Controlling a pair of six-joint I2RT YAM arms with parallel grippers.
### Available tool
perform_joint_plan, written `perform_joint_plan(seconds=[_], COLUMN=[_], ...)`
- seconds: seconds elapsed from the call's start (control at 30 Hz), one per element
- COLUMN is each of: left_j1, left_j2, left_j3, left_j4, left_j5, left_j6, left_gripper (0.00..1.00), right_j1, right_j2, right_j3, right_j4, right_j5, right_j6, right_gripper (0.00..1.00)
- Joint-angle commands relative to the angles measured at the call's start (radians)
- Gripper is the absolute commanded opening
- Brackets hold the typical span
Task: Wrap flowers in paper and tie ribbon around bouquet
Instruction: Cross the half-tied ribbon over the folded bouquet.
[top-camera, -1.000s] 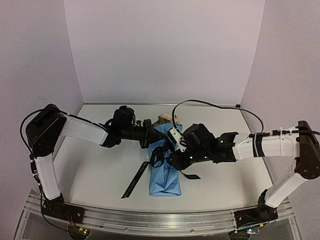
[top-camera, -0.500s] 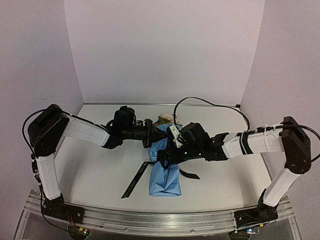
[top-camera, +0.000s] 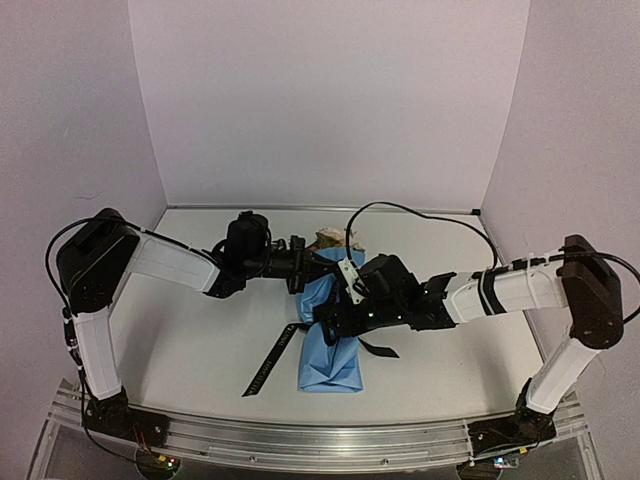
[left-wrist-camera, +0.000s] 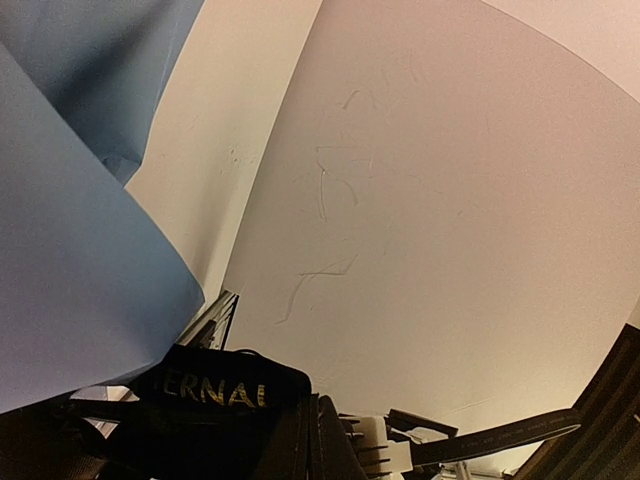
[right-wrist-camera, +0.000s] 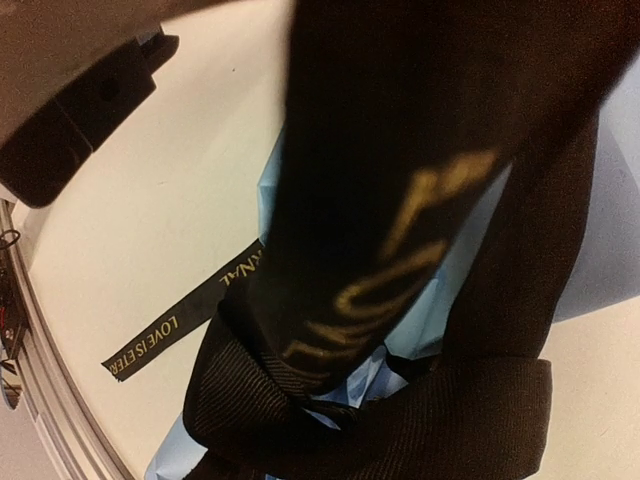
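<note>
When reading from the left, find the left gripper (top-camera: 298, 262) pressed fully shut on a gold-lettered stretch of the black ribbon (top-camera: 268, 365), beside the wide far end of the light blue bouquet (top-camera: 330, 360) where cream blooms (top-camera: 328, 238) poke out. See that bouquet lying lengthwise on the white table (top-camera: 190, 340), one ribbon tail trailing off its left side toward the near edge. Cannot tell how wide the right gripper (top-camera: 335, 322) stands or whether it grips anything, low over the bouquet's middle with ribbon looped close before its camera.

Matt blue paper (top-camera: 330, 362), woven black ribbon (right-wrist-camera: 160, 336)
</note>
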Motion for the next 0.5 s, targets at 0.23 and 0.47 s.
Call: perform_joint_plan(seconds=[0.23, 0.47], left_j1=[0.000, 0.005], left_j2=[-0.008, -0.024], left_j3=[0.001, -0.011], left_j4=[0.064, 0.035], left_j5=[0.018, 0.015], left_j6=[-0.005, 0.032], left_gripper=[0.00, 0.00], right_j1=[0.014, 0.036], right_j2=[-0.022, -0.026], right_j3=[-0.009, -0.005], right_j4=[-0.010, -0.044], right_j5=[0.025, 0.047], right_j6=[-0.025, -0.049], right_gripper=[0.32, 0.16])
